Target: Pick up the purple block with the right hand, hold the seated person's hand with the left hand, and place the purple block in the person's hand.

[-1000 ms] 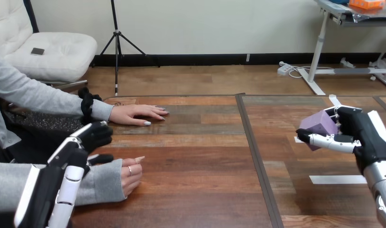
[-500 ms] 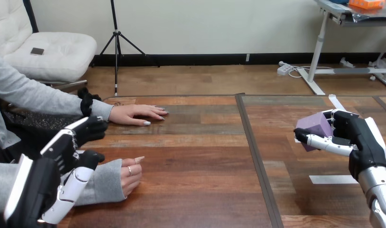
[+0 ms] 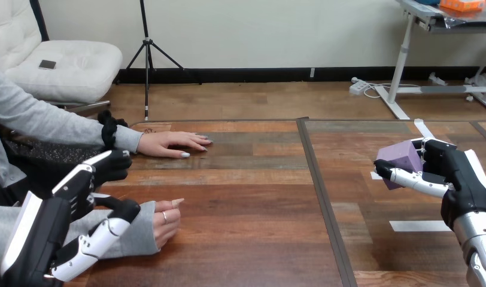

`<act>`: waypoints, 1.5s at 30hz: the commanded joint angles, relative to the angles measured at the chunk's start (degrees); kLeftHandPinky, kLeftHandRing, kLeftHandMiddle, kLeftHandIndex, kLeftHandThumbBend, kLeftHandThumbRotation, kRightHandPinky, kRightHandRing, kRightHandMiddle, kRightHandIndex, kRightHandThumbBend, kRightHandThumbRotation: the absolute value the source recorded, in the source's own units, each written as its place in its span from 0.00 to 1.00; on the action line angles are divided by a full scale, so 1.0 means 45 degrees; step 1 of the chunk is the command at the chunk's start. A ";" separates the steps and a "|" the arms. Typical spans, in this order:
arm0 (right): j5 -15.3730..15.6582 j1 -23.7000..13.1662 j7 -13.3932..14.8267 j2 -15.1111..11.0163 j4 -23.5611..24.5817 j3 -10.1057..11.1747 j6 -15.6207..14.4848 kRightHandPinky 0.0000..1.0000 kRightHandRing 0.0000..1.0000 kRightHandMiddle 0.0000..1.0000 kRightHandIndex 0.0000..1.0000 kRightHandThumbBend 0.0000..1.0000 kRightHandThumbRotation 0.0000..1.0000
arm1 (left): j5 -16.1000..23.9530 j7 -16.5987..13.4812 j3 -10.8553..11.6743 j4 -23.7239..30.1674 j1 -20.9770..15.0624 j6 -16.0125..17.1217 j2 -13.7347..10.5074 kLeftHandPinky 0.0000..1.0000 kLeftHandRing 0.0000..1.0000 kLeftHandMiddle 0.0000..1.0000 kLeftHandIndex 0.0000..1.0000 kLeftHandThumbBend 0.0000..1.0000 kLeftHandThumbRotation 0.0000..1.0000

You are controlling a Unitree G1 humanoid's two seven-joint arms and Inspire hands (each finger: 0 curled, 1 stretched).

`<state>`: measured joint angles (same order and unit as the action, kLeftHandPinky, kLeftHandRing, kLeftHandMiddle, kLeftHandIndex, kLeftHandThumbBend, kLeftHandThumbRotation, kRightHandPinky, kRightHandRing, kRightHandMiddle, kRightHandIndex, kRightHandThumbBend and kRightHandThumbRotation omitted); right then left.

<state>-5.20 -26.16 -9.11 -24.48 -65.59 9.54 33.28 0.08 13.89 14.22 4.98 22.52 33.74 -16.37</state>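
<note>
Pinching the smooth purple cube block [image 3: 400,156] between thumb and fingers, my right hand [image 3: 455,178] hangs over the grained wooden surface [image 3: 246,197]; my left hand [image 3: 55,215], spread, flanks the person's nearer hand [image 3: 166,221].

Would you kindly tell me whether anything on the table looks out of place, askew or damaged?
Nothing stands out. The right hand grips the purple block over the table. The person's far hand and near hand rest on the wood, and the left hand hovers open by the near one's sleeve.
</note>
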 commanded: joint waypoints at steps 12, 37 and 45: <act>-0.0145 -0.0452 -0.0082 0.0272 0.0436 0.0300 0.0440 0.38 0.39 0.43 0.46 0.75 0.00 | 0.1446 0.0078 0.0495 0.0214 -0.0617 -0.0859 -0.1835 0.74 0.87 0.89 0.87 0.96 0.47; -0.0340 -0.0592 -0.0151 0.0342 0.0455 0.0460 0.0005 0.38 0.39 0.43 0.46 0.75 0.00 | 0.7424 -0.1207 0.0095 0.0223 -0.1583 -0.2337 -0.3682 0.65 0.78 0.82 0.81 1.00 0.33; -0.0176 -0.0558 -0.0144 0.0285 0.0494 0.0345 0.0258 0.37 0.39 0.43 0.46 0.74 0.00 | 0.8071 -0.1660 -0.0360 -0.0680 -0.2220 -0.2149 -0.4181 0.67 0.77 0.80 0.78 1.00 0.31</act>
<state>-5.64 -25.84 -9.59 -23.88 -65.59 10.20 33.33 34.94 8.27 14.25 3.33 17.86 23.33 -32.12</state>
